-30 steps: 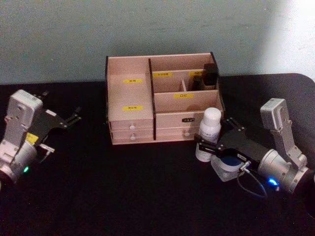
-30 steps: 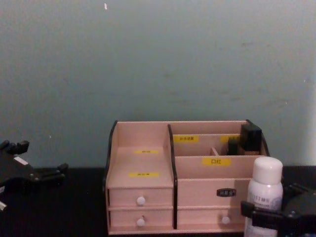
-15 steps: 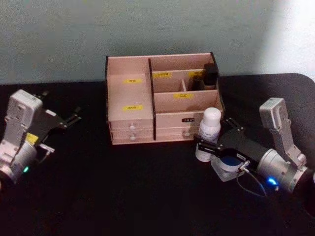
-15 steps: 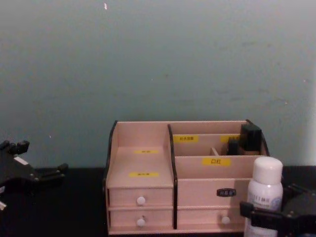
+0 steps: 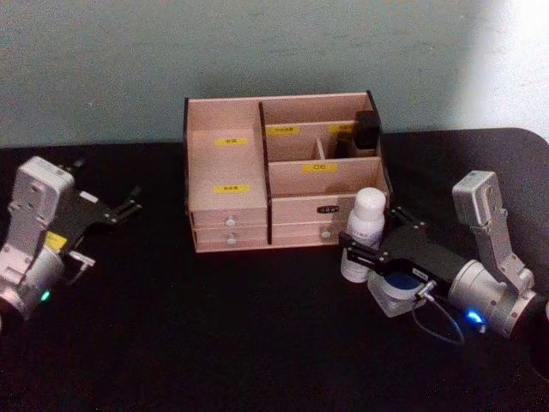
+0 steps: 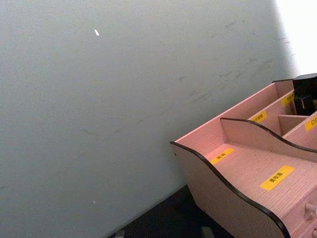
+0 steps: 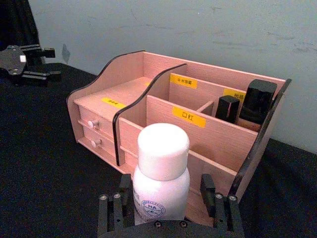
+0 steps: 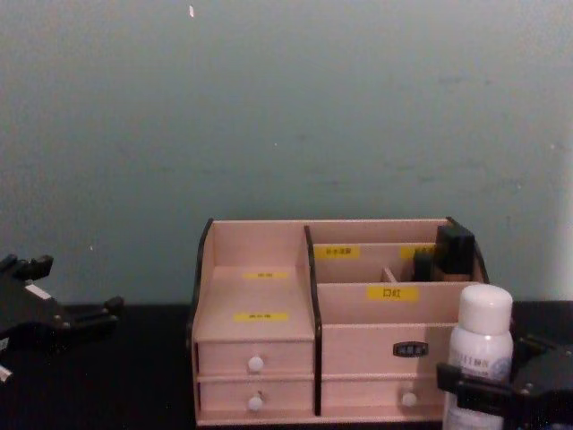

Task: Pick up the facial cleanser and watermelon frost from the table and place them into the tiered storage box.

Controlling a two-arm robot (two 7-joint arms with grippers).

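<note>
Head view, lower right: the right gripper (image 5: 371,233) is held unclenched, fingers set either side of the upright white round-capped facial cleanser bottle (image 5: 367,215) on the black table (image 5: 257,343), just before the pale wooden tiered storage box (image 5: 227,167) at centre; the left gripper (image 5: 133,199) is parked, spread, at far left

From my remote seat I see a dim room where the strongest light blows out the wall (image 5: 515,51) at upper right, the black table (image 5: 257,343) swallows shadows, and the white bottle (image 7: 161,148) catches soft glare.
</note>
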